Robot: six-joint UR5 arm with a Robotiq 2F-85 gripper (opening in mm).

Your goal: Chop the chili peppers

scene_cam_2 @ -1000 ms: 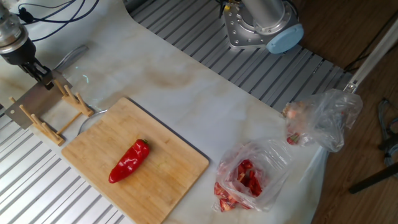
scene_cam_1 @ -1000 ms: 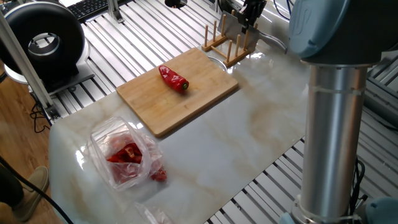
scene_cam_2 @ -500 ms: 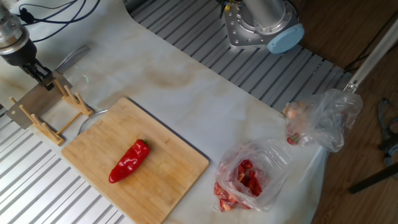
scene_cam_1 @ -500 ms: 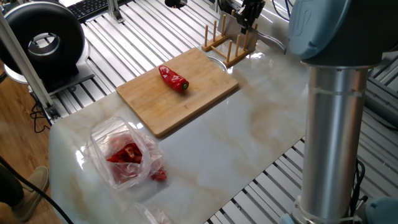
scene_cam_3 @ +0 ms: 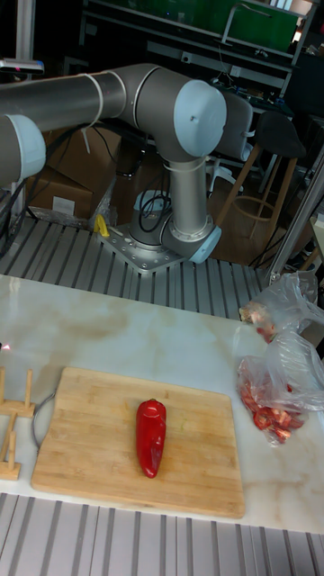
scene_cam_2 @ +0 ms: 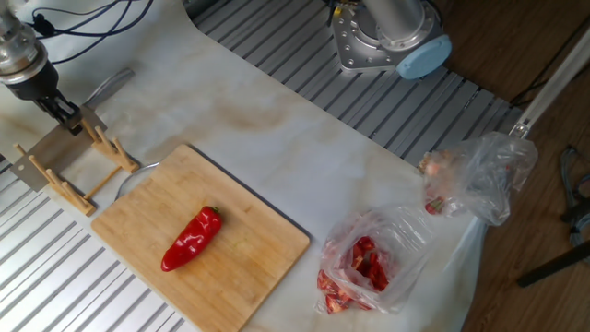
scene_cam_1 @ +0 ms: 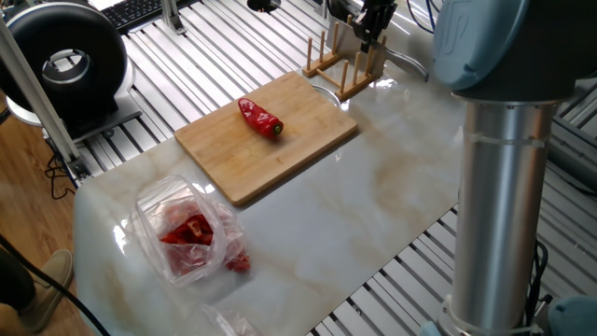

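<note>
Lying chili pepper (scene_cam_2: 191,239) far from gripper (scene_cam_2: 66,115)

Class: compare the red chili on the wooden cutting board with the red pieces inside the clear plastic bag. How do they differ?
The chili pepper is whole; the bagged pieces are cut up. The chili lies bare on the cutting board; the pieces sit wrapped in a plastic bag on the table. Both are red.

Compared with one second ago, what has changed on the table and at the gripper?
Almost nothing. The gripper at the wooden rack has hardly moved, jaws still closed on the flat blade standing in the rack. The chili pepper lies in the same place on the cutting board, uncut, and the plastic bags have not moved.
</note>
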